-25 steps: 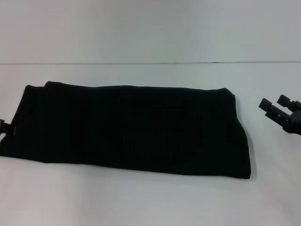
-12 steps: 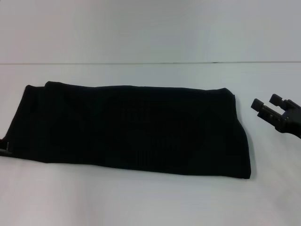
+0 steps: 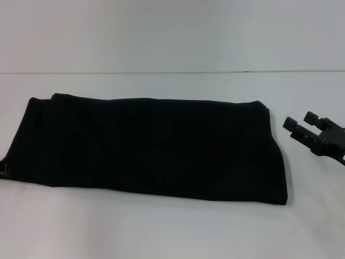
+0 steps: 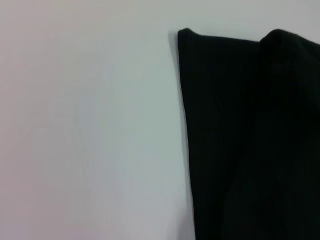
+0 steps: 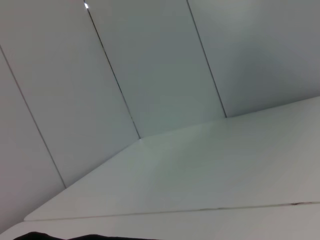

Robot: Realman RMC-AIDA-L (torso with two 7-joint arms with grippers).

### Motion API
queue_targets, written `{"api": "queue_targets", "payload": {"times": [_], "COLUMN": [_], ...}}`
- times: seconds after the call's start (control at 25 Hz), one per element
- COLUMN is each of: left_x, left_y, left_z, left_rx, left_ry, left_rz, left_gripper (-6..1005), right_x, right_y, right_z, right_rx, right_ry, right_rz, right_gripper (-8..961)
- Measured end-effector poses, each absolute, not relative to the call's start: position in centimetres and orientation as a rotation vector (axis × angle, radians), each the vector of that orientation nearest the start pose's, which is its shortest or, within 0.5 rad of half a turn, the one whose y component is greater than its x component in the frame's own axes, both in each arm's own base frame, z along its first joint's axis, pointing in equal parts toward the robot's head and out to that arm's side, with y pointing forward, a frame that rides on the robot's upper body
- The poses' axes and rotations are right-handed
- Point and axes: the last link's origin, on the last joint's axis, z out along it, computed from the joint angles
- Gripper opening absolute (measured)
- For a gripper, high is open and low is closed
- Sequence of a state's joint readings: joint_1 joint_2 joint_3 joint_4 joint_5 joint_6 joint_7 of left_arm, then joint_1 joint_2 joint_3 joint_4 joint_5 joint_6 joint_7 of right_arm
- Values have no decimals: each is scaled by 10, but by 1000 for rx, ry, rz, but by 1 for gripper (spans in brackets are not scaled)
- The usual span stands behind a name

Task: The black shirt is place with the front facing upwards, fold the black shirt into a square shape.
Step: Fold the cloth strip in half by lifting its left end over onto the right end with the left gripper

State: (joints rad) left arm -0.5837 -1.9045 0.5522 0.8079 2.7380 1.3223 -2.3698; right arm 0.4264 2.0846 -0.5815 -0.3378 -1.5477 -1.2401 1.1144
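A black shirt [image 3: 145, 148], folded into a long band, lies across the white bench [image 3: 161, 232]. The right tool [image 3: 303, 128] hovers released beside its right end; the left tool [image 3: 4, 168] at the left edge, grip unclear. Next, likely folding ends inward.

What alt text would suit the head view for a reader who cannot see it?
A black shirt, folded into a long band, lies flat on a white table. The right pincer hovers open just off its right end; the left pincer barely shows at the left edge.
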Motion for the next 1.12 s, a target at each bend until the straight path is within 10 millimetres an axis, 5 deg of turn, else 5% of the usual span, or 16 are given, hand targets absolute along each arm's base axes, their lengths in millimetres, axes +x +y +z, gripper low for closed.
{"api": "queue_targets", "payload": {"times": [0.6,0.84,0.96,1.12], "left_x": [-367,-367,-365,-365], "left_y": [369,369,369,368], "left_z": [103,102,101,100], "left_rx": [-1959,-1970,-1982,-1995], "left_ry": [-1593,-1591,-1586,-1580], "left_rz": [100,110,108,113], "left_gripper": [601,490,250,91], "right_x": [327,327,327,327], "right_y": [323,322,322,321], "right_z": [-9,-8,-8,-8], "right_rx": [-2055,-2050,-2050,-2046], "right_ry": [918,920,920,921], "right_rz": [905,914,921,926], "right_gripper": [780,779,778,778]}}
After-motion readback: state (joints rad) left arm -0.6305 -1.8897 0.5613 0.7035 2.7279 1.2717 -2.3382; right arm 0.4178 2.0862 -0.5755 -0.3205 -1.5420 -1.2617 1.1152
